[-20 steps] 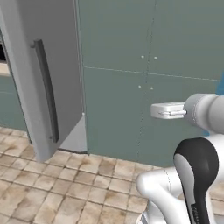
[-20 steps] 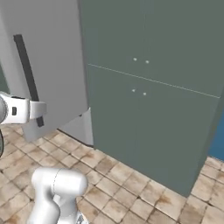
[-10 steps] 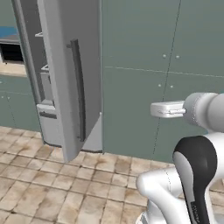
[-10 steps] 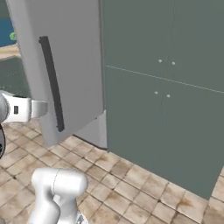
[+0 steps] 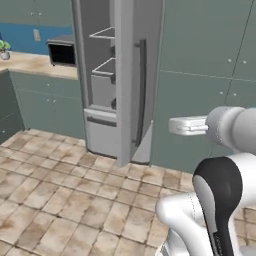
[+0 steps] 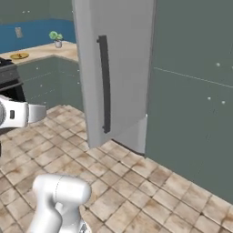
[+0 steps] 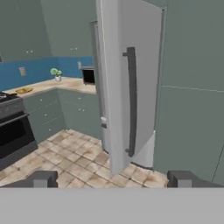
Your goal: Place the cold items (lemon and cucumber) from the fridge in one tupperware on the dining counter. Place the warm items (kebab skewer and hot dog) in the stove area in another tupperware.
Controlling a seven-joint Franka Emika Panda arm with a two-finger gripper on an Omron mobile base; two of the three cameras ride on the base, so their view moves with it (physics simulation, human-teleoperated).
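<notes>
Grey fridge door stood open at centre frame, dark vertical handle on its face. Teal cabinets filled the right. Small potted plant sat on the counter, upper left

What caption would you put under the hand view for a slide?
Open gripper facing a fridge whose door stands ajar, beside a wooden counter and stove.

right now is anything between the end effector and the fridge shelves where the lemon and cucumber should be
Yes. The open fridge door stands at an angle between the end effector and the fridge interior, hiding most of the shelves in the hand view. The end effector is open and empty, apart from the fridge across bare floor. No lemon or cucumber is visible.
</notes>
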